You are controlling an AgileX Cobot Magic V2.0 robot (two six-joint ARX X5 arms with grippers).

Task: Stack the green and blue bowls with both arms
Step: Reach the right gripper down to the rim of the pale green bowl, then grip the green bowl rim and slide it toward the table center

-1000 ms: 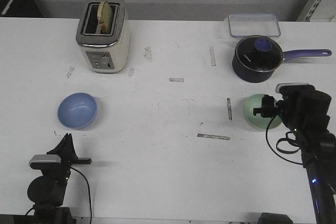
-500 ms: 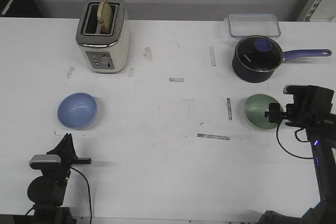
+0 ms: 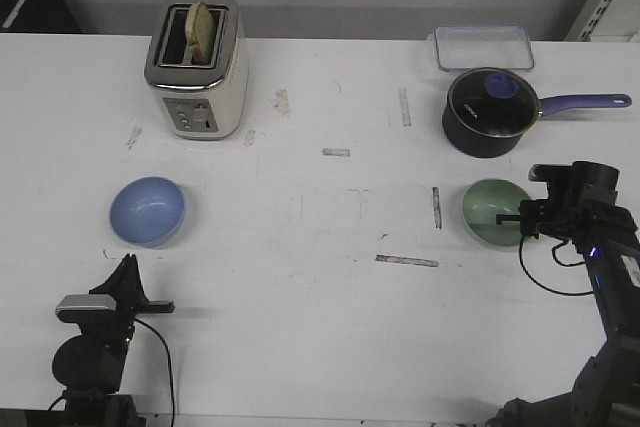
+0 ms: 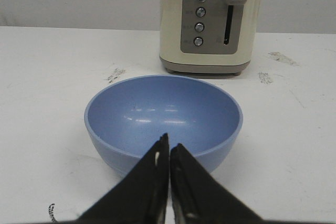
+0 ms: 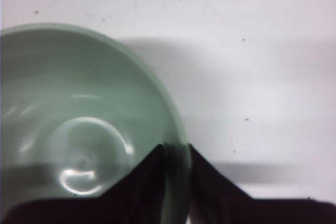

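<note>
The green bowl [image 3: 493,211] sits upright on the table [image 3: 320,327] at the right, just in front of the saucepan [image 3: 487,112] and beside a short dark mark on the tabletop. The right gripper [image 3: 523,217] is at its right-hand rim. The right wrist view shows what the front view cannot: the two black fingers [image 5: 149,174] straddle the rim of the green bowl [image 5: 79,124], one inside and one outside, pinched onto the wall.

The blue bowl [image 3: 147,210] rests upright well apart on the left, in front of the toaster [image 3: 196,65], with bare table all round it. Between the two bowls lies a wide stretch of white surface, marked only by scuffs and tape scraps.

The left gripper [image 3: 128,282] hangs low near the table's front edge, short of the blue bowl. In the left wrist view its fingers [image 4: 149,177] are pressed together with nothing between them, their tips pointing at the near wall of the blue bowl [image 4: 163,121]; the toaster [image 4: 210,22] stands just behind.

A clear box [image 3: 482,47] lies behind the saucepan, near the table's far edge.
</note>
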